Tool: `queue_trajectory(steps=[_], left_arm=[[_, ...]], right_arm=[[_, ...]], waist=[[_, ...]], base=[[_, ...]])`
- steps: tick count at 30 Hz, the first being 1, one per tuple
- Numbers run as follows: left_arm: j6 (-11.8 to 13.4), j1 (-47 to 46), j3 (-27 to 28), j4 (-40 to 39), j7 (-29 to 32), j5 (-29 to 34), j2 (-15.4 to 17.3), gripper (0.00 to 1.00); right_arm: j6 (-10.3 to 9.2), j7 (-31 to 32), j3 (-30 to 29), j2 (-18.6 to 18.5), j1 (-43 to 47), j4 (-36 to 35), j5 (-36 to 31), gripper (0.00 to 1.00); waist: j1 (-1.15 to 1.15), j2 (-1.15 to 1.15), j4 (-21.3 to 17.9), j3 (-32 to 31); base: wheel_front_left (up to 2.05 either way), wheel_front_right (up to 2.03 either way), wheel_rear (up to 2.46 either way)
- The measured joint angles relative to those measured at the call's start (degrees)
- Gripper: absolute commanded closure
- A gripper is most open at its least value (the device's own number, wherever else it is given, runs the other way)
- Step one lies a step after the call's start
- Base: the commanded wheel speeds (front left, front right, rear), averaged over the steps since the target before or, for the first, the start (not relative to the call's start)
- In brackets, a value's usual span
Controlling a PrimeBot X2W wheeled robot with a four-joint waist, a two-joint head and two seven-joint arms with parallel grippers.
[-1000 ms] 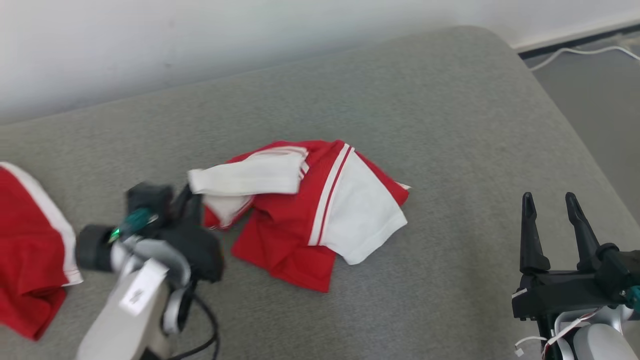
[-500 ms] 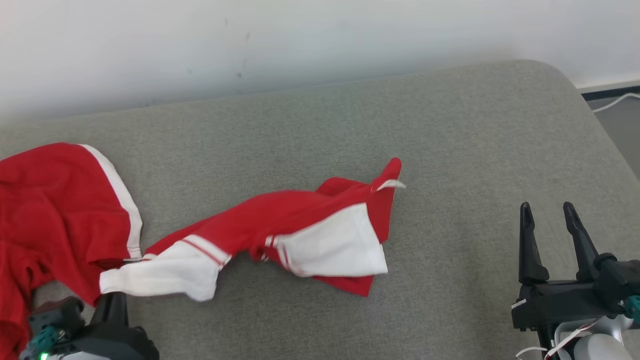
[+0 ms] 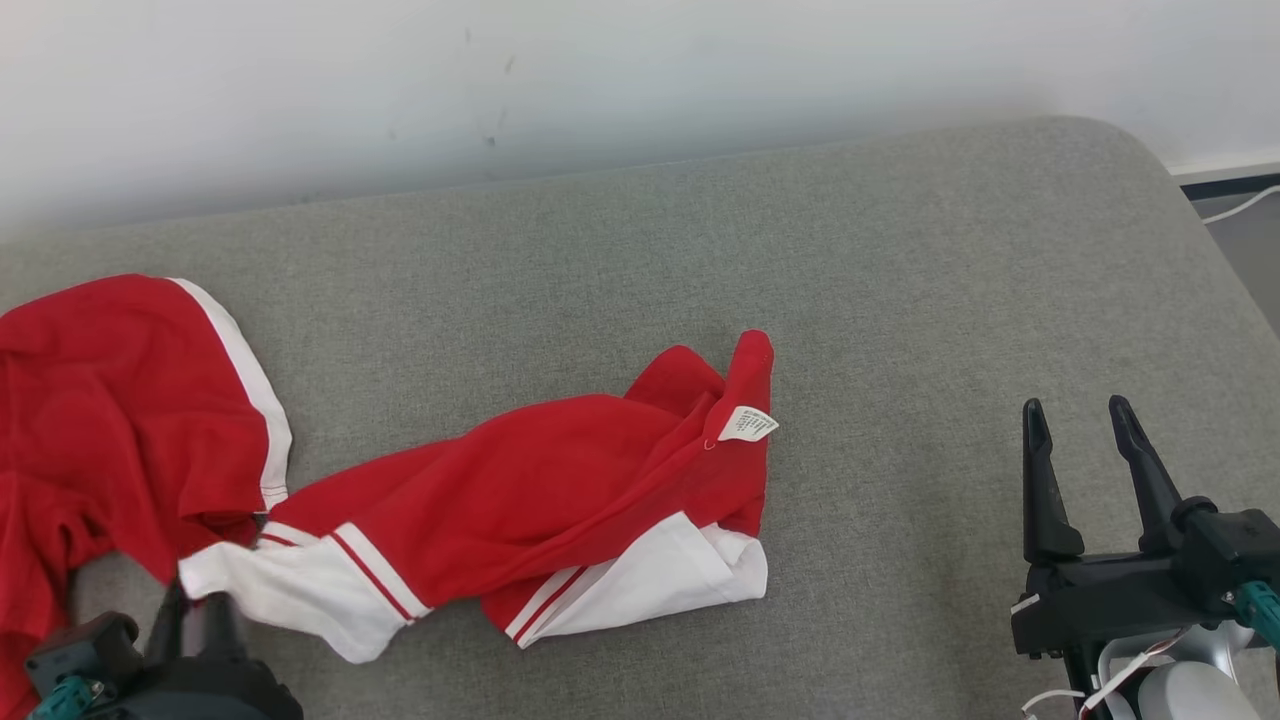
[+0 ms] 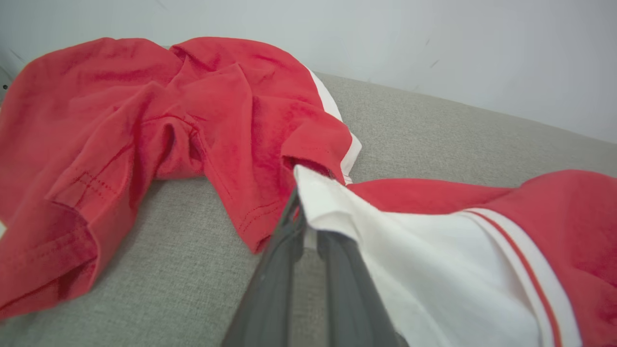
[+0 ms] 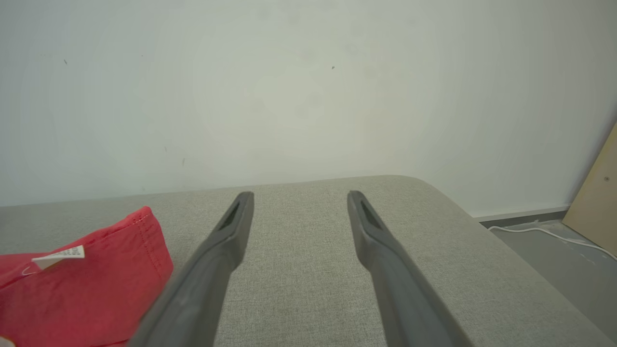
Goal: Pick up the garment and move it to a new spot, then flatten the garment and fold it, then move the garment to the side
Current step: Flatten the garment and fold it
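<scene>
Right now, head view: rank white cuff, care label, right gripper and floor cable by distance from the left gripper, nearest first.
From the left gripper, lower left:
1. white cuff of the garment: pinched at the gripper's tips.
2. care label: centre, on the garment's far red end.
3. right gripper: lower right, open.
4. cable: on the floor, far upper right.

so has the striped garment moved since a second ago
Yes: the garment has been dragged left, away from the cushion's rounded right corner, its white sleeve now reaching the other red garment.
</scene>
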Motion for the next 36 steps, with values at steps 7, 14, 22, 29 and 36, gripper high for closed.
queue_trajectory(steps=[7,14,22,29,36], left_arm=[[0.0,0.0,3.1,-2.1,0.9,2.4,-2.1,0.00],[0.0,0.2,7.1,-8.2,-0.8,6.2,-4.3,0.00],[0.0,0.9,6.5,-17.1,-5.4,8.6,-5.5,0.00],[-0.5,1.0,-1.4,-18.5,-6.9,9.1,-5.6,0.00],[-4.9,2.2,-6.8,-15.2,-7.0,9.1,-5.6,0.00]], right_arm=[[0.00,0.4,0.0,0.1,-0.3,0.2,0.0,0.00],[-0.16,0.4,-0.6,0.1,-0.4,0.8,0.0,0.00],[-0.16,0.3,0.0,0.6,-0.5,1.0,0.0,0.00],[-0.15,-0.6,0.5,1.5,-1.7,1.4,0.0,0.00],[1.12,-1.2,0.8,2.5,-2.3,2.9,1.8,0.00]], waist=[[0.00,0.00,-0.2,0.2],[0.00,0.00,0.0,-1.0],[0.00,0.00,0.6,-3.1],[0.00,0.00,0.8,-5.0],[0.01,0.00,0.2,-7.0]], base=[[0.00,0.00,0.00],[0.00,0.00,0.00],[0.00,0.00,0.00],[0.00,0.00,0.00],[0.00,0.00,0.00]])
